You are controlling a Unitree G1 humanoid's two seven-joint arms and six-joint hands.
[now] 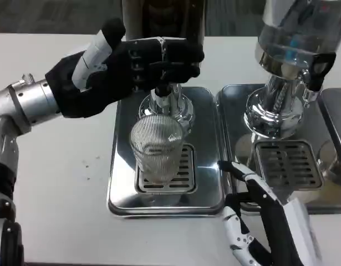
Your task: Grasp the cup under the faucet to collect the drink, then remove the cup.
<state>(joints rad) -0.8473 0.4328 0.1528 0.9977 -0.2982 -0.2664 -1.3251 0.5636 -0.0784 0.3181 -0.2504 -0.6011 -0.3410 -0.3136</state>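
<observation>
Reaching in from the left edge of the head view, the left hand [123, 69] sits at upper centre, its black fingers [178, 55] by the dark faucet lever [169, 75] of the tall dark dispenser [162, 22]; whether they grip it I cannot tell. Below it, the clear ribbed glass cup [158, 147] stands upright on the slotted grille of the shiny steel drip tray [120, 183], at centre frame. At lower right, the right hand [259, 221] holds nothing, fingers spread, pointing up-left beside the tray's right edge.

A white table [59, 183] fills the foreground — beyond its far edge, grey floor [48, 16] (dimly lit).
</observation>
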